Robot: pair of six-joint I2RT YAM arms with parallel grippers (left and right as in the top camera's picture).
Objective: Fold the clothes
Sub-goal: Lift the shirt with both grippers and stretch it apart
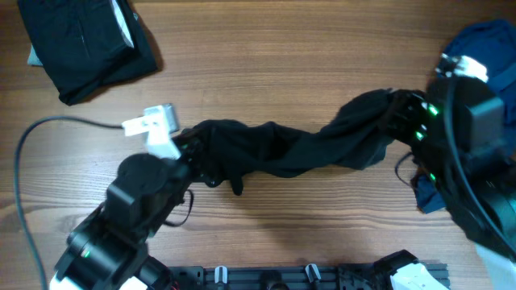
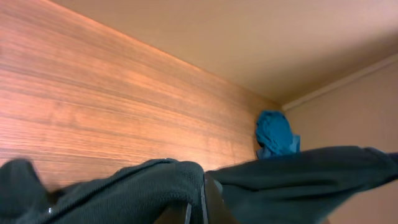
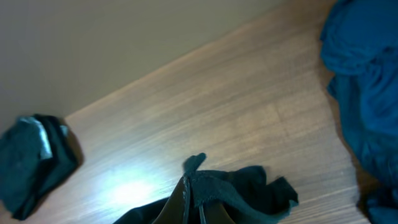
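**While both claws pinch its ends, the shirt runs as a rope between them**

Because the black shirt (image 1: 282,149) is gripped at both ends, its long axis runs straight from one claw to the other. The left claw (image 1: 189,149) is closed tight on a bunch of fabric. From there the shirt stretches away toward the right claw (image 1: 401,113), which is clamped just as tightly on the far end. In the left wrist view the cloth wraps over the closed fingertips. In the right wrist view a small tuft of it sticks up just past the claw tips.

The shirt is twisted and bunched, not spread, and sags slightly in the middle above the desk (image 1: 282,64). I cannot tell whether the middle touches the wood. Neither arm is nearer, since each holds its own end.

A folded dark garment (image 1: 85,40) lies well beyond the left claw, and a blue garment (image 1: 484,36) sits just behind the right claw.

My judgement is that the next move turns on this claw-to-claw line: the cloth must be opened flat across it before any fold can be made.
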